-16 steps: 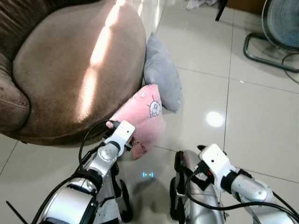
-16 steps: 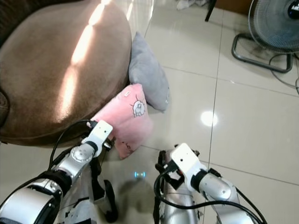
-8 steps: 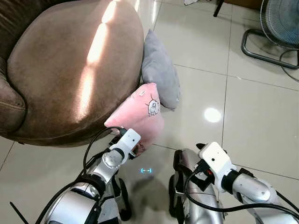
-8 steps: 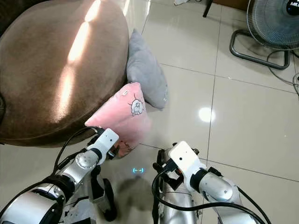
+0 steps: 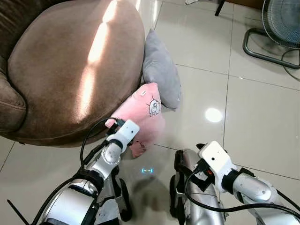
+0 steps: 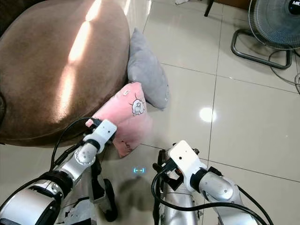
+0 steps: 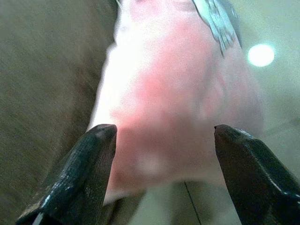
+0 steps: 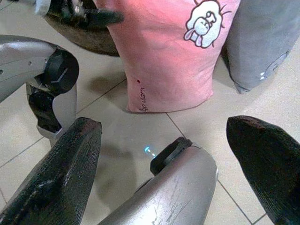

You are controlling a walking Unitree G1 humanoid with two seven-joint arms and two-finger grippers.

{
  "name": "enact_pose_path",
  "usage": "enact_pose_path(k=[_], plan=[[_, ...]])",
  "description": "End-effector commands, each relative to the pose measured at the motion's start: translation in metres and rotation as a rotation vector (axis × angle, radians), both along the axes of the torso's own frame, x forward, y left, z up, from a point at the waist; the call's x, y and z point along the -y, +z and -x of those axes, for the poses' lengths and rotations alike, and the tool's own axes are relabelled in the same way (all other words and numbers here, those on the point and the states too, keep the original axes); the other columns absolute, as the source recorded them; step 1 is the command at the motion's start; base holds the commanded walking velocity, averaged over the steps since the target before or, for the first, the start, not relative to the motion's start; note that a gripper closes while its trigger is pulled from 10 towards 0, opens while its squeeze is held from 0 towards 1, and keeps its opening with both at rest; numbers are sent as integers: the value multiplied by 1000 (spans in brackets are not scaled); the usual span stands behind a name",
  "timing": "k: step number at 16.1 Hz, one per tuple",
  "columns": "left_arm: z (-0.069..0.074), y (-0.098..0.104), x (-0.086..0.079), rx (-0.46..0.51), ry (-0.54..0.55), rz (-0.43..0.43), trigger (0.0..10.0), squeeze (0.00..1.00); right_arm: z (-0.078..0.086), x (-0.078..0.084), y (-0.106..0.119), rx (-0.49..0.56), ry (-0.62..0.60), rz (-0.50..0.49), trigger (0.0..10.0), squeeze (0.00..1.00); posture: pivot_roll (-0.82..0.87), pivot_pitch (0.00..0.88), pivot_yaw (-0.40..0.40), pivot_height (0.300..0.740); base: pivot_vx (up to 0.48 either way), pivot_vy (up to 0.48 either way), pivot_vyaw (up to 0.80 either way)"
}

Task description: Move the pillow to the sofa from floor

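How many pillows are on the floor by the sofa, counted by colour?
Pink pillow, leaning against the brown sofa, with the left gripper open at its edge: 1
Grey pillow, leaning against the sofa just beyond the pink one: 1
Total: 2

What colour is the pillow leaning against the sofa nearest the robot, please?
Pink, with a small cartoon print; the pink pillow shows best in the right wrist view.
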State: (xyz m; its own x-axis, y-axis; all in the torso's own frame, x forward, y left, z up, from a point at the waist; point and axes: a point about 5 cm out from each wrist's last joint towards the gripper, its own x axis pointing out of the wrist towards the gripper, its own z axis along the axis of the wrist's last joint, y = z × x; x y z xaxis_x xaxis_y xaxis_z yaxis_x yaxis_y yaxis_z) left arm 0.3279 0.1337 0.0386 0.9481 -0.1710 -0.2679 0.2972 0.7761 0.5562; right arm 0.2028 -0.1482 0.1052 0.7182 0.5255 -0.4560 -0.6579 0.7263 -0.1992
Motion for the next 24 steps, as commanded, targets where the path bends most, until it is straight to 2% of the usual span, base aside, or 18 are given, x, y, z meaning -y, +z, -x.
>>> enact_pose_path(k=[1, 2, 4, 6, 8, 12, 13, 14, 15, 16, 17, 18, 19, 20, 21, 22, 23, 24], plan=[[7, -8, -5, -3, 25, -1, 10000, 0, 5, -3, -1, -18, 10, -4, 10000, 0, -278, 413, -11, 577, 0, 0, 0], [7, -7, -6, 9, 26, -9, 10000, 0, 5, -3, -2, -19, 9, -5, 10000, 0, -277, 413, -11, 577, 0, 0, 0], [13, -17, -13, -32, 6, -125, 10000, 0, 5, -3, -3, -22, 6, -6, 10000, 0, -282, 413, -9, 577, 0, 0, 0], [15, -21, -15, -58, -6, -164, 10000, 0, 6, -3, -5, -26, 4, -5, 10000, 0, -283, 414, -9, 577, 0, 0, 0], [17, -24, -18, -66, -20, -257, 10000, 0, 9, 0, -7, -32, 5, -1, 10000, 0, -285, 415, -8, 577, 0, 0, 0], [20, -29, -16, -136, -23, -212, 10000, 0, 9, -1, -9, -34, 16, -1, 10000, 0, -287, 416, -10, 577, 0, 0, 0], [21, -31, -14, -168, -16, -148, 10000, 0, 8, -1, -9, -34, 18, -1, 10000, 0, -287, 416, -10, 577, 0, 0, 0], [21, -31, -10, -180, -28, -125, 10000, 0, 8, -1, -11, -35, 19, -1, 10000, 0, -290, 415, -10, 577, 0, 0, 0], [21, -31, -10, -175, -31, -134, 10000, 0, 7, -2, -11, -35, 19, -1, 10000, 0, -290, 415, -10, 577, 0, 0, 0], [14, -22, -19, -72, 24, -236, 10000, 0, 7, -2, -12, -35, 18, 0, 10000, 0, -293, 414, -9, 577, 0, 0, 0], [12, -19, -23, -37, 50, -261, 10000, 0, 7, -2, -13, -35, 18, 1, 10000, 0, -293, 414, -9, 577, 0, 0, 0], [6, -10, -32, 42, 139, -277, 10000, 0, 8, -1, -13, -37, 16, 0, 10000, 0, -289, 414, -6, 577, 0, 0, 0], [4, -6, -39, 70, 218, -251, 10000, 0, 8, -1, -14, -38, 16, -1, 10000, 0, -287, 414, -6, 577, 0, 0, 0], [7, -9, -48, 38, 343, -144, 10000, 0, 9, -1, -14, -39, 15, -2, 10000, 0, -287, 414, -6, 577, 0, 0, 0], [11, -14, -53, -11, 451, 2, 10000, 0, 9, -1, -15, -39, 15, -3, 10000, 0, -288, 416, -5, 577, 0, 0, 0], [17, -23, -51, -97, 546, 256, 10000, 0, 9, -1, -15, -39, 15, -4, 10000, 0, -286, 417, -4, 577, 0, 0, 0], [21, -29, -40, -161, 560, 532, 10000, 0, 9, -1, -16, -40, 14, -5, 10000, 0, -285, 417, -3, 577, 0, 0, 0], [22, -31, -37, -168, 559, 613, 10000, 0, 9, 0, -16, -39, 14, -4, 10000, 0, -285, 414, -2, 577, 0, 0, 0]])
